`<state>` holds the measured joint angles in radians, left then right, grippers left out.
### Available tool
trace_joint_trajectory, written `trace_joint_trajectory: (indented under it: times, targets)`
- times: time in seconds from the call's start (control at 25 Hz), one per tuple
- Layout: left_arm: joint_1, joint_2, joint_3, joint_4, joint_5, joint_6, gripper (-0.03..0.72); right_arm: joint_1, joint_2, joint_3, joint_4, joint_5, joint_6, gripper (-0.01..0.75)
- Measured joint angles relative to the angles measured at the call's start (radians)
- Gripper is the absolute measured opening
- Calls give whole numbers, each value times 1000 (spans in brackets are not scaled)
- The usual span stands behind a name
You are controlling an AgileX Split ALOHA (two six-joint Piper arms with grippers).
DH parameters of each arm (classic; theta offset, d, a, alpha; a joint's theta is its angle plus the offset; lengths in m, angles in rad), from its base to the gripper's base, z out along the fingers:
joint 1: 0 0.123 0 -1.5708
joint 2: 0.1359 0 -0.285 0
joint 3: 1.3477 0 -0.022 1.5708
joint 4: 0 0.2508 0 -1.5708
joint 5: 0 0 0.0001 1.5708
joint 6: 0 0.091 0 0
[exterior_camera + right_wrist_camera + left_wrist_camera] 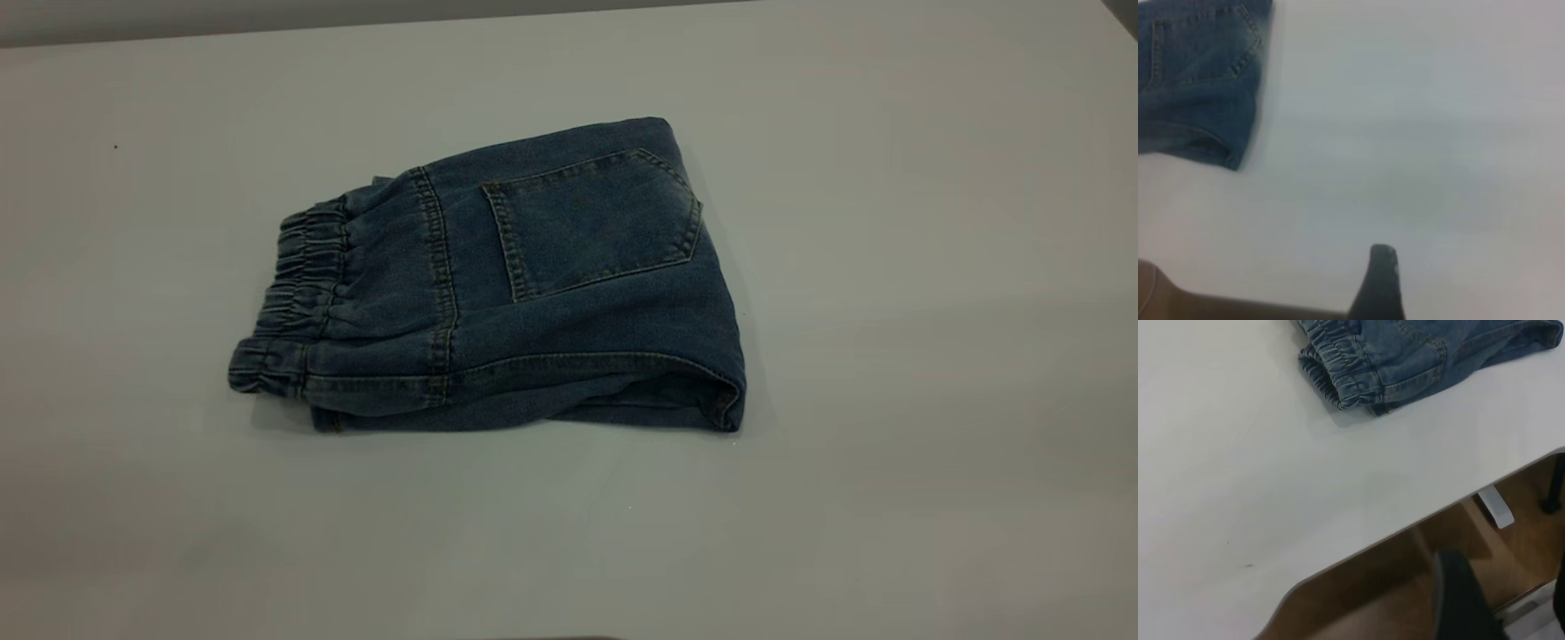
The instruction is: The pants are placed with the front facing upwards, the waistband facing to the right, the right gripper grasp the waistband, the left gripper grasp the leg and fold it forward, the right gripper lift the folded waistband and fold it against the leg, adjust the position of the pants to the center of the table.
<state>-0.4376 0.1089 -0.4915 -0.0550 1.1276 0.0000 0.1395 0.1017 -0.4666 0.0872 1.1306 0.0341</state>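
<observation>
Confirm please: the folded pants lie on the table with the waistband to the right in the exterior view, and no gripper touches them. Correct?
Not quite: in the exterior view the waistband of the folded pants points left, not right. The rest holds: they lie on the table and no gripper touches them.

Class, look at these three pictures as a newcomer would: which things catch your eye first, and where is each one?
First, the pants: blue denim folded into a compact bundle near the middle of the pale table, a stitched back pocket facing up. Next, the waistband, gathered and puckered, at the bundle's left end in the exterior view. A dark tip of the right pincer shows at the table's near edge, clear of the cloth.
</observation>
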Motion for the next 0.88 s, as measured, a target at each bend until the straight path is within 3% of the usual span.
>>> trace_joint_trajectory:
  times: [0.08, 0.32, 0.48, 0.88]
  targets:
    - [36, -7, 0, -3, 0, 0, 316, 0, -32, 0, 0, -1, 0, 575]
    - [293, -11, 0, -6, 0, 0, 316, 0, -111, 0, 1, 3, 1, 575]
    - [411, -63, 0, -6, 0, 0, 316, 0, -111, 0, 2, 3, 1, 575]
    - [438, -126, 0, -16, 1, 0, 316, 0, -111, 0, 2, 3, 1, 575]
